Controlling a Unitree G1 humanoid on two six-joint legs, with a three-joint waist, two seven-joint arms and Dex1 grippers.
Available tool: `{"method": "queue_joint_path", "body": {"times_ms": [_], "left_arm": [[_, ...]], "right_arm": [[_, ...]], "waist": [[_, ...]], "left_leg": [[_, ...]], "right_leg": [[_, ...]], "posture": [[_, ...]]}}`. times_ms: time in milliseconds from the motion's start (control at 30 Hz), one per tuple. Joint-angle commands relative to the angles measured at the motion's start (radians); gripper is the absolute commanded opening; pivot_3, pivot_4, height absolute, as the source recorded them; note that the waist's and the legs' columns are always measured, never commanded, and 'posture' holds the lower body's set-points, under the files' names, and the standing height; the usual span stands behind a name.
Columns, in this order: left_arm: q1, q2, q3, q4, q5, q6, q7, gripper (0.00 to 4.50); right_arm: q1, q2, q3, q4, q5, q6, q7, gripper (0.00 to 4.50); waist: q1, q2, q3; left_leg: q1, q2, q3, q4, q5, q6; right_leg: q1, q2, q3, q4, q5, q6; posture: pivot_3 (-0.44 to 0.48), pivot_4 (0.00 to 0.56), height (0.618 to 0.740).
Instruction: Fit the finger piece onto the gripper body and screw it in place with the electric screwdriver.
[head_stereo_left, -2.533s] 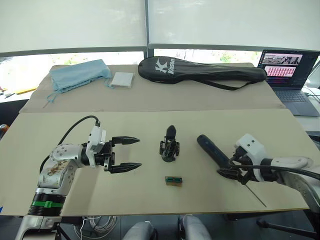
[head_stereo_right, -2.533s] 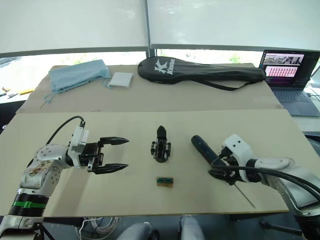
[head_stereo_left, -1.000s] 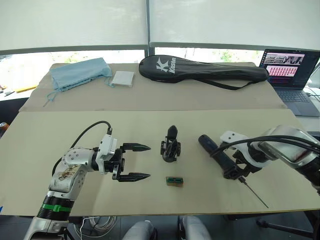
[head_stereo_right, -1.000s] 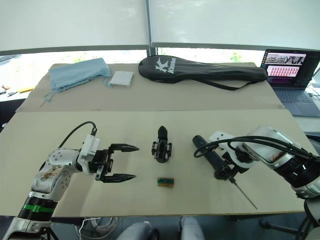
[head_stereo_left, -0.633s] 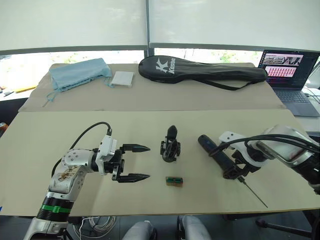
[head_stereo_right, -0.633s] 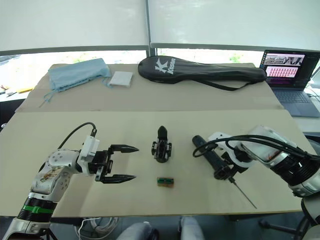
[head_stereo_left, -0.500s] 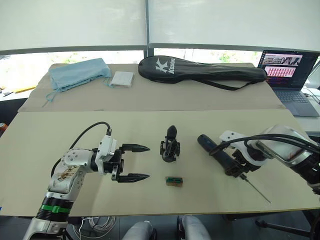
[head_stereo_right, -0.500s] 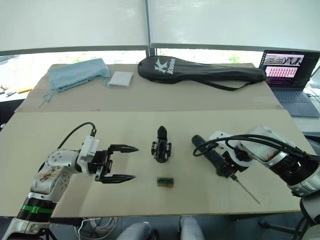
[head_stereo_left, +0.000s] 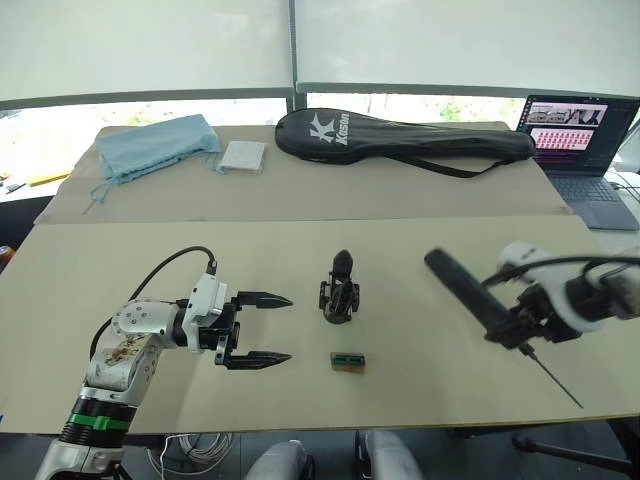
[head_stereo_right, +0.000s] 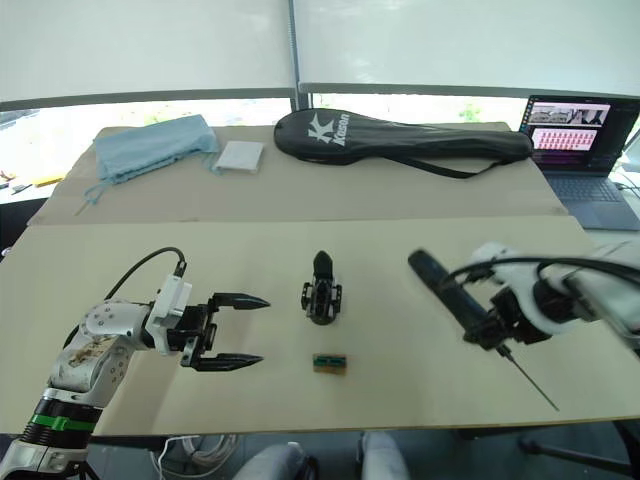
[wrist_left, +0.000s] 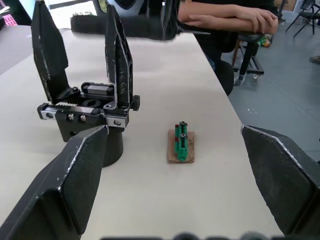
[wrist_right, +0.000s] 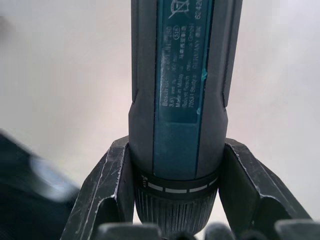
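The gripper body (head_stereo_left: 340, 292) stands upright at the table's middle. In the left wrist view two black pointed fingers (wrist_left: 116, 55) rise from the body (wrist_left: 85, 117); I cannot tell which of them is the finger piece. My left gripper (head_stereo_left: 286, 328) is open, level with the table, a short way left of the body. My right gripper (head_stereo_left: 510, 325) is shut on the electric screwdriver (head_stereo_left: 466, 293) and holds it tilted above the table to the right, thin bit pointing down and right. In the right wrist view both fingers (wrist_right: 107, 192) clamp its barrel (wrist_right: 177, 100).
A small green connector on a card scrap (head_stereo_left: 347, 361) lies just in front of the body. A black racket bag (head_stereo_left: 400, 140), a blue cloth (head_stereo_left: 155, 145) and a white pad (head_stereo_left: 243, 157) lie at the back. A laptop (head_stereo_left: 580, 140) sits far right. A person's arms (wrist_left: 225, 15) rest beyond the table.
My right gripper has lifted the screwdriver off the table and carried it to the right. My left gripper has come down slightly, still open.
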Motion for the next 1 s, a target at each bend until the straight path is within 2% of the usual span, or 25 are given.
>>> {"method": "queue_joint_path", "body": {"times_ms": [33, 100, 167, 267, 333, 433, 533, 633, 800, 1000], "left_arm": [[0.008, 0.021, 0.022, 0.026, 0.019, -0.023, 0.005, 4.50], [0.010, 0.013, 0.021, 0.049, 0.033, -0.038, 0.014, 4.50], [0.018, 0.016, 0.007, 0.068, 0.060, -0.076, 0.000, 4.50], [0.030, 0.032, -0.033, 0.093, 0.129, -0.159, -0.031, 4.50], [0.027, 0.016, -0.050, 0.100, 0.155, -0.178, -0.010, 4.50], [0.023, -0.009, -0.074, 0.113, 0.199, -0.212, 0.029, 4.50], [0.036, -0.033, -0.120, 0.102, 0.224, -0.191, 0.051, 4.50], [0.022, -0.053, -0.154, 0.103, 0.236, -0.151, 0.074, 4.50], [0.008, -0.082, -0.198, 0.105, 0.257, -0.130, 0.104, 4.50], [-0.003, -0.141, -0.254, 0.101, 0.292, -0.101, 0.160, 4.50]], "right_arm": [[0.178, 0.056, -0.378, -0.081, 0.061, -0.024, 0.037, 1.91], [0.272, 0.156, -0.536, -0.174, 0.098, -0.079, 0.033, 1.91], [0.292, 0.283, -0.640, -0.247, 0.149, -0.144, 0.000, 1.91], [0.256, 0.501, -0.737, -0.331, 0.275, -0.251, -0.099, 1.91], [0.292, 0.657, -0.758, -0.435, 0.353, -0.378, -0.142, 1.91], [0.398, 0.750, -0.673, -0.557, 0.253, -0.573, -0.143, 1.91], [0.440, 0.834, -0.461, -0.587, 0.082, -0.881, -0.052, 1.91], [0.451, 0.876, -0.288, -0.546, -0.028, -1.069, 0.002, 1.91], [0.462, 0.882, -0.142, -0.471, -0.087, -1.212, 0.023, 1.91], [0.465, 0.848, -0.074, -0.403, -0.077, -1.272, 0.043, 1.91]], "waist": [[0.006, 0.000, 0.000], [0.014, 0.000, 0.000], [0.017, 0.000, 0.000], [0.011, 0.001, 0.000], [0.011, 0.001, 0.000], [0.018, 0.001, -0.001], [0.010, 0.001, -0.001], [-0.002, 0.001, -0.001], [-0.004, 0.001, 0.000], [-0.002, 0.001, 0.000]], "left_leg": [[0.000, 0.000, 0.000, 0.000, 0.000, 0.000], [0.000, 0.000, -0.001, 0.001, 0.000, 0.000], [0.000, 0.000, -0.001, 0.002, 0.000, 0.001], [0.001, -0.001, 0.000, 0.003, 0.000, 0.001], [0.001, 0.000, 0.000, 0.002, 0.000, 0.000], [0.003, -0.001, -0.001, 0.001, 0.000, 0.001], [0.004, -0.003, 0.001, 0.003, 0.000, 0.001], [0.009, -0.004, 0.003, 0.003, 0.000, 0.001], [0.016, -0.003, 0.003, 0.002, 0.000, 0.000], [0.015, -0.004, 0.003, 0.002, 0.000, 0.000]], "right_leg": [[0.000, 0.000, 0.000, 0.000, 0.000, 0.000], [0.001, 0.000, 0.000, 0.000, 0.000, 0.000], [0.001, 0.000, 0.000, 0.000, 0.000, 0.001], [0.001, 0.000, 0.001, 0.002, 0.001, 0.001], [0.002, 0.000, 0.001, 0.002, 0.001, 0.001], [0.002, 0.001, 0.000, 0.004, 0.001, 0.001], [0.002, 0.000, 0.000, 0.005, 0.001, 0.001], [0.005, 0.000, -0.001, 0.006, 0.001, 0.003], [0.009, 0.001, 0.000, 0.009, 0.000, 0.002], [0.008, 0.001, 0.000, 0.010, 0.000, 0.002]], "posture": [[0.000, 0.150, 0.740], [0.000, 0.150, 0.740], [0.000, 0.150, 0.740], [0.000, 0.150, 0.740], [0.000, 0.150, 0.740], [0.000, 0.150, 0.740], [0.000, 0.150, 0.740], [0.000, 0.150, 0.740], [0.000, 0.150, 0.740], [0.000, 0.150, 0.740]]}}
